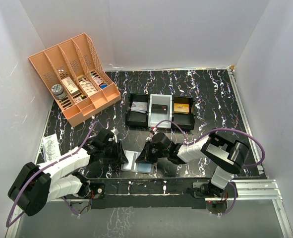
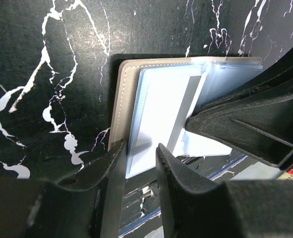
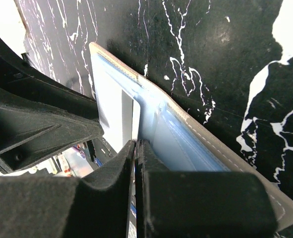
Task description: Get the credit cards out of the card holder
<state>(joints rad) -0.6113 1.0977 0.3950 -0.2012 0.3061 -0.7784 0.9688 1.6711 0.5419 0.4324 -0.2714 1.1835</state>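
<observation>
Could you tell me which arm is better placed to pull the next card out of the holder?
Right, probably: the right gripper is pinched shut on a pale card in the open card holder, while the left gripper, jaws apart, only straddles its edge.

White walls [image 1: 186,29], black marbled table [image 1: 215,99]

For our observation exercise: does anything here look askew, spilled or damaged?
Only a white credit card: it sits tilted in the open card holder, pinched by the right gripper. Nothing looks spilled or damaged.
</observation>
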